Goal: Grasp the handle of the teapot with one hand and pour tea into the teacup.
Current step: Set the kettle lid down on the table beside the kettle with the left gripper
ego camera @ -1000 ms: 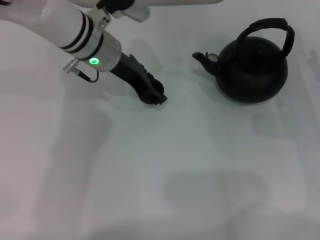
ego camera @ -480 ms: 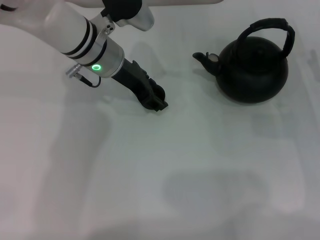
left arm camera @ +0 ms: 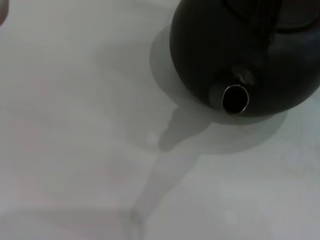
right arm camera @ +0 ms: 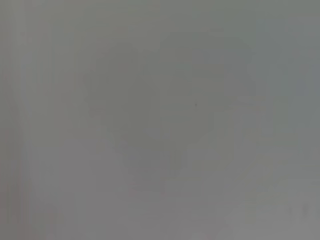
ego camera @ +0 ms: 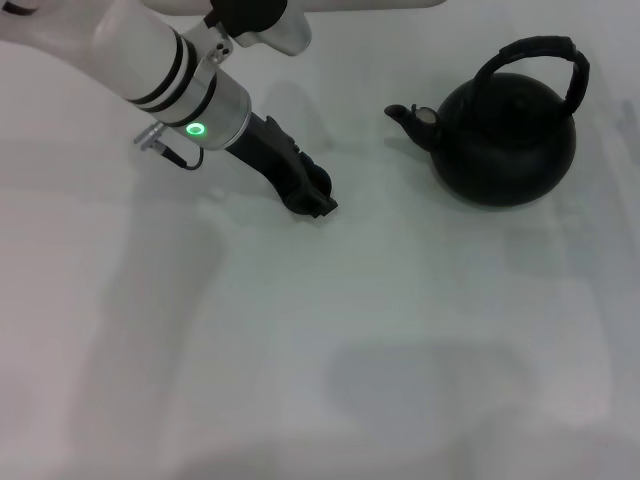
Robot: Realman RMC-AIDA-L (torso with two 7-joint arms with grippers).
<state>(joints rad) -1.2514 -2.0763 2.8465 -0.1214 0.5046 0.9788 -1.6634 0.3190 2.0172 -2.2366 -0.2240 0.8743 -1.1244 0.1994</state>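
The round black teapot [ego camera: 505, 140] stands at the back right in the head view, its arched handle [ego camera: 540, 50] upright and its spout [ego camera: 410, 117] pointing left. My left gripper [ego camera: 312, 198] rests low over the table, left of the spout and apart from it. A small rounded dark shape sits at its tip; I cannot tell whether this is the teacup or part of the gripper. The left wrist view faces the teapot [left arm camera: 250, 45] and its spout opening [left arm camera: 235, 98]. No teacup shows there. The right gripper is out of view.
The pale table [ego camera: 400, 330] stretches in front of the teapot and gripper. The right wrist view shows only a plain grey surface [right arm camera: 160, 120]. My left arm's white forearm [ego camera: 150, 60] reaches in from the upper left.
My left arm has slid slightly to the right, bringing the gripper tip a little closer to the teapot's spout. The teapot has not moved.
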